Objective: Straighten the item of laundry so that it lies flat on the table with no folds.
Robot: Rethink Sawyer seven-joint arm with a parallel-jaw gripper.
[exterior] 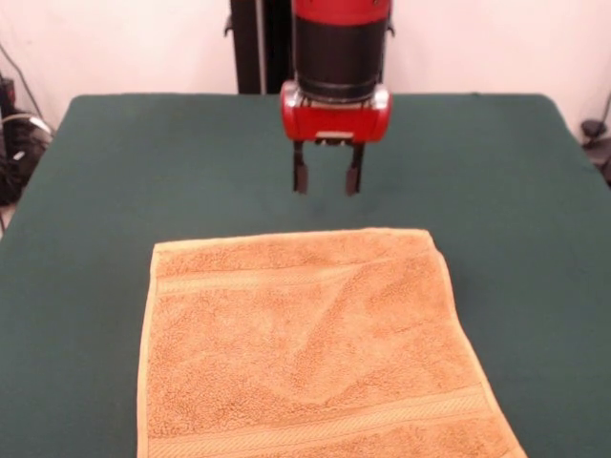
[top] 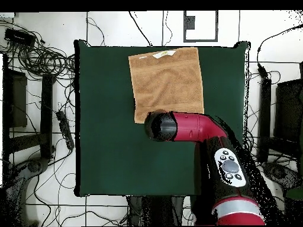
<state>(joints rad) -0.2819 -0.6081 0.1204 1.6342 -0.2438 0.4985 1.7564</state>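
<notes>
The towel fills the lower middle of the front view, an orange-tan terry square spread on the dark green tabletop. Its bottom edge runs out of the picture. A woven band crosses it near the top edge and another near the bottom of the frame. Soft creases run slantwise through the middle, and the right edge near the upper right corner looks doubled over into a narrow fold.

In the overhead view the towel sits in the upper middle of the frame, close to the tabletop's upper edge. A white label with a touch of yellow lies at the towel's top edge; any print on it is too small to read.

The end effector hangs in the upper middle of the front view, above bare green cloth just beyond the towel's top edge. Its two dark fingers point straight down with a clear gap between them, and nothing is held in that gap. The tips do not touch the cloth.

From above, the red and black arm reaches in from the lower right, and its black round end covers the towel's lower edge. The grey panel of buttons on the arm carries no legible writing.
</notes>
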